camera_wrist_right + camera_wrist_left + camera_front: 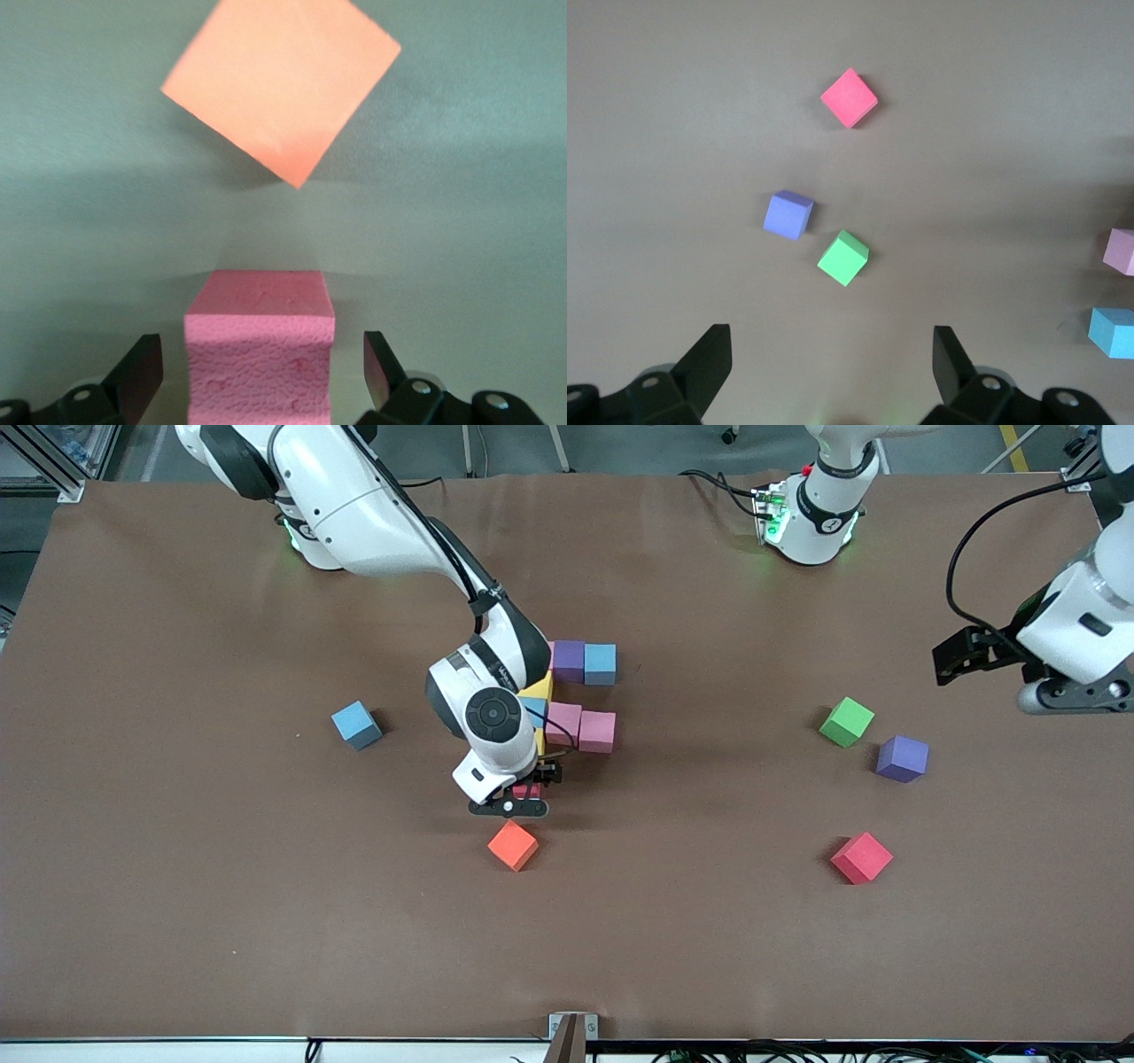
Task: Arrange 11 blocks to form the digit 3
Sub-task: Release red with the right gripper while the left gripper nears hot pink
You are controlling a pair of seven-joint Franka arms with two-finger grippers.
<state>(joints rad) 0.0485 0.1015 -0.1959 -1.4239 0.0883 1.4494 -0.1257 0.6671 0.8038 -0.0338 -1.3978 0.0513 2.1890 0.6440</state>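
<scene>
Flanking pink cube (513, 845), loose blocks (358, 724)

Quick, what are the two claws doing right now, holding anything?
Left gripper: open, empty, moving over the table's left-arm end.
Right gripper: open, fingers apart on either side of a pink block at the figure's near end, not gripping it.

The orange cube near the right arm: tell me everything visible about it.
The orange cube is a small matte block, foam-like, with a plain, evenly coloured top face. It rests flat on the brown table, turned so a corner points toward the front camera. It lies nearer the front camera than the cluster of blocks, just past the right hand, whose open fingers flank a pink block. Nothing touches it.
</scene>
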